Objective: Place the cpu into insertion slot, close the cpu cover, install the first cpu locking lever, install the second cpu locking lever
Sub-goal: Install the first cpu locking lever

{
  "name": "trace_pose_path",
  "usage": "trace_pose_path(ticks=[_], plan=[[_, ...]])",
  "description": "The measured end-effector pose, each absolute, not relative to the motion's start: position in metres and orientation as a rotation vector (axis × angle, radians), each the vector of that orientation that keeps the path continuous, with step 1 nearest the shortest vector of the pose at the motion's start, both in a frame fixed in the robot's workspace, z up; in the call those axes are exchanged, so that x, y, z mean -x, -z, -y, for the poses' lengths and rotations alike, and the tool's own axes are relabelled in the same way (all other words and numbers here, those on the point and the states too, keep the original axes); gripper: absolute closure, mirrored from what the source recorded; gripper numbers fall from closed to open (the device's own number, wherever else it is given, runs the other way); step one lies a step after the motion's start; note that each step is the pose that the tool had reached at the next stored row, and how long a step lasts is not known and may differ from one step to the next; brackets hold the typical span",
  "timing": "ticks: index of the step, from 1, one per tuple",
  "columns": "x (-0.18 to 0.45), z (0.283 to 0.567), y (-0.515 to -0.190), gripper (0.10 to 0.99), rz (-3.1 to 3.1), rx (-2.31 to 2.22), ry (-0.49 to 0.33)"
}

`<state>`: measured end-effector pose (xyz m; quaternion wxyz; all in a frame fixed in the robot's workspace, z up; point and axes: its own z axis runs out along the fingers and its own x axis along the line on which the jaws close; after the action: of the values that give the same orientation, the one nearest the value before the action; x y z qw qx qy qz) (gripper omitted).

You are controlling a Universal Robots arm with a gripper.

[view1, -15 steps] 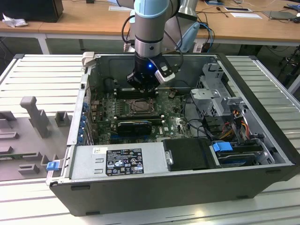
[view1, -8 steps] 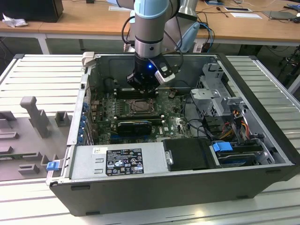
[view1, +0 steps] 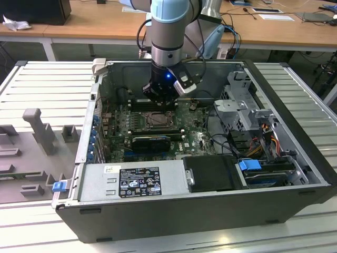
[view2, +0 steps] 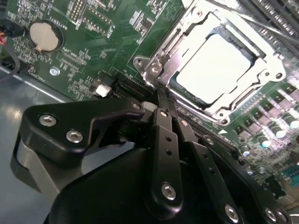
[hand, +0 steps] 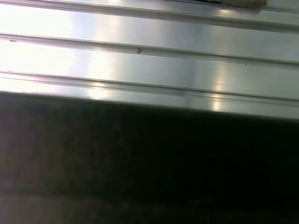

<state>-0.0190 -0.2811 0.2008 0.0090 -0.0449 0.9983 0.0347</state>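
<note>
The cpu (view2: 212,65), a pale silvery square, sits in its socket on the green motherboard (view2: 93,28). The cpu cover (view2: 243,96), a thin metal frame, lies flat around it. In the second wrist view my gripper (view2: 161,96) has its two black fingers (view2: 164,135) pressed together. Their tips are right at one corner of the socket frame, by a screw post, and nothing shows between them. In the exterior view the gripper (view1: 161,96) hangs inside the open computer case, just above the far edge of the socket (view1: 157,121).
Case walls (view1: 174,208) surround the board. A grey drive cage (view1: 245,103) with cables stands at the exterior view's right, and a power supply (view1: 134,182) lies along the near side. A coin battery (view2: 44,36) sits on the board. Grey fixtures (view1: 39,132) rest on the ribbed table (hand: 149,60).
</note>
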Motion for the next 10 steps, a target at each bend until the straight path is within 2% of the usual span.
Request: trace_pose_path(ticks=[6, 10], plan=[[0.019, 0.281, -0.221, 0.98, -3.117, 0.14, -0.125], [0.019, 0.285, -0.222, 0.98, -3.117, 0.14, -0.125]])
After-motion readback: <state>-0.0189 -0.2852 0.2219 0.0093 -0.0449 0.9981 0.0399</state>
